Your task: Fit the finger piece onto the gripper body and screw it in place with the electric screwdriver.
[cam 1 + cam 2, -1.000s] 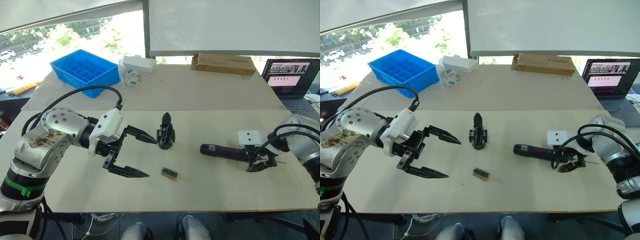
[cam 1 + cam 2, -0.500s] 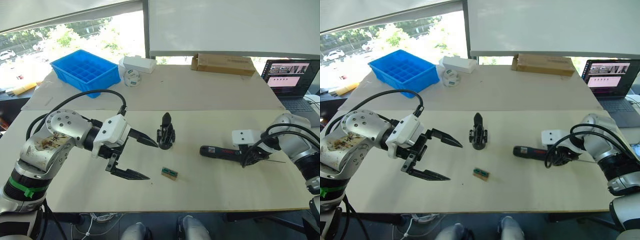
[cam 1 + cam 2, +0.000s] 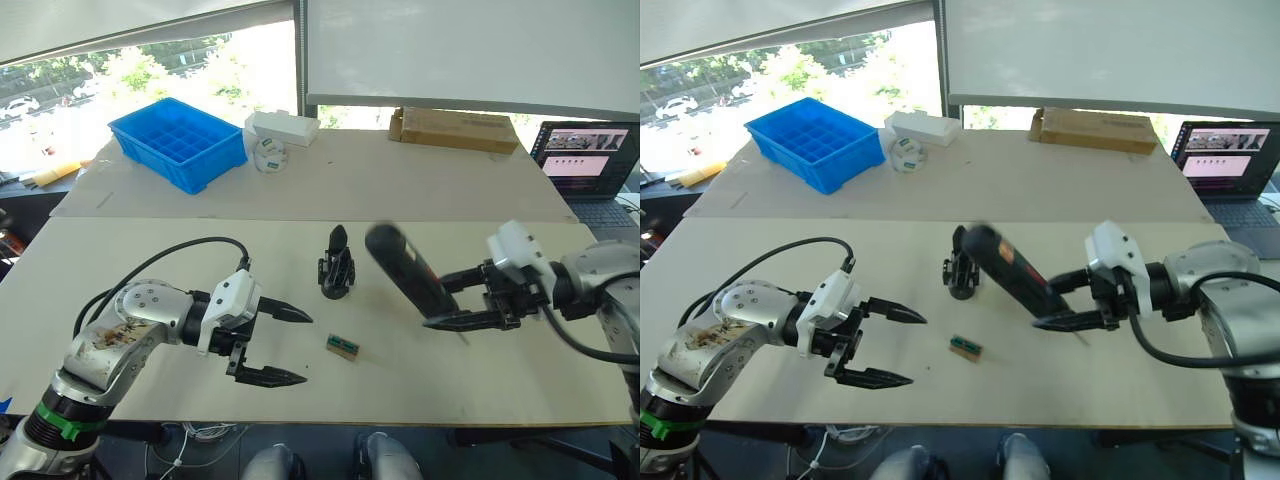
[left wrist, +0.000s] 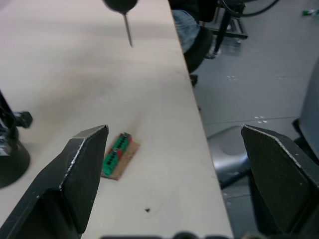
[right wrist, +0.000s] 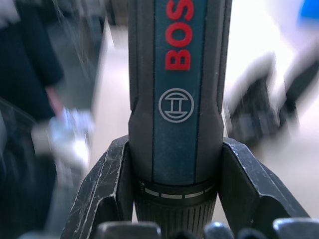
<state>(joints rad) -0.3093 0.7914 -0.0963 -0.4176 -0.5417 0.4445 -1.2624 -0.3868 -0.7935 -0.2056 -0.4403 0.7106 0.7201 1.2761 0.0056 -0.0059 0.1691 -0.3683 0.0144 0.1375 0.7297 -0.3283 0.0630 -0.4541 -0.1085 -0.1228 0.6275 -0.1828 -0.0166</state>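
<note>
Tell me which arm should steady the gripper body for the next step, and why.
Left. The left gripper is open and empty, hovering low near the gripper body standing on the table. The right gripper is shut on the electric screwdriver, held tilted above the table.

electric screwdriver [image 5: 178,99]: matt black plastic, ribbed collar | table [image 3: 200,270]: smooth pale wood

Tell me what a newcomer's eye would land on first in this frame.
The electric screwdriver, clamped in the right end effector and lifted off the table, slanting over the middle. Next, the gripper body standing upright at the table's centre, with a small green block lying nearer the front edge. The left end effector hangs wide open to the left of that block.
</note>
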